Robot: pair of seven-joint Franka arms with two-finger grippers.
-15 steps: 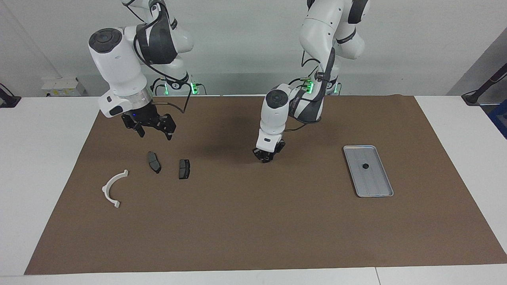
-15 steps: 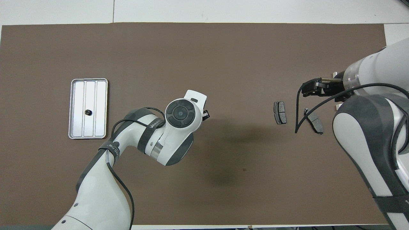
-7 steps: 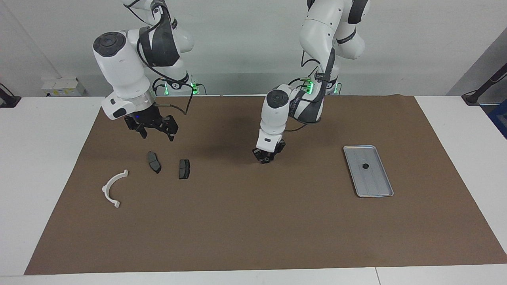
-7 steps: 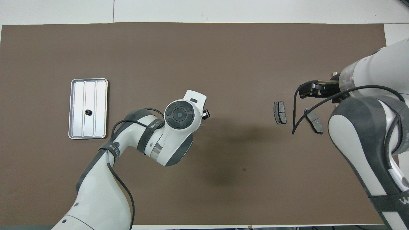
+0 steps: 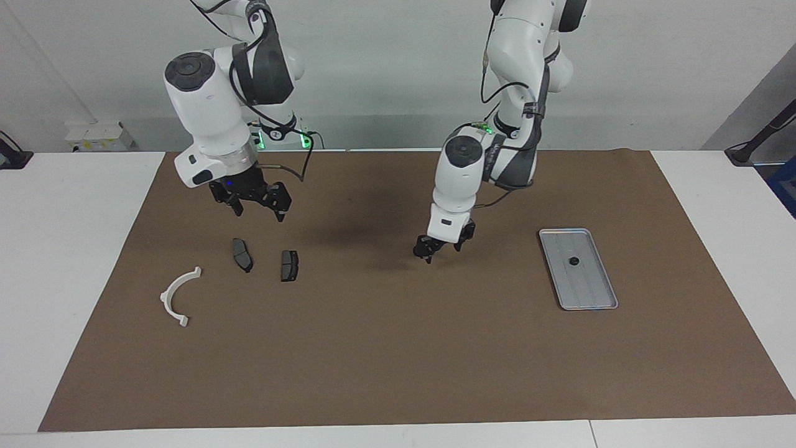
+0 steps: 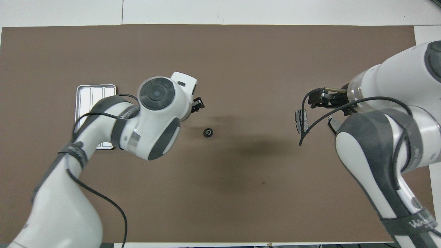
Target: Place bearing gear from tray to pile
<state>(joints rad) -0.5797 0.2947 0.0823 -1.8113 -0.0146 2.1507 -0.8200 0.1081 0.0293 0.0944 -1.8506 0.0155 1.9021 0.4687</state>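
The bearing gear (image 6: 207,132) lies on the mat (image 6: 241,206) mid-table, well apart from the pile (image 5: 244,255). The left gripper (image 5: 443,247) hangs near it, jaws apart and empty. The right gripper (image 5: 258,208) is open over the 2 plates (1 more gear, it seems, sits in the tray (image 5: 587,306)). The left one should centre on the tray's gear before closing.

Left gripper (image 5: 443,247): raised off the mat (image 5: 398,348), fingers parted, shifted toward the tray (image 5: 606,283). Bearing gear (image 6: 207,132): released, lying exposed on the mat. Right gripper (image 5: 256,204): lowered slightly, moved inward.
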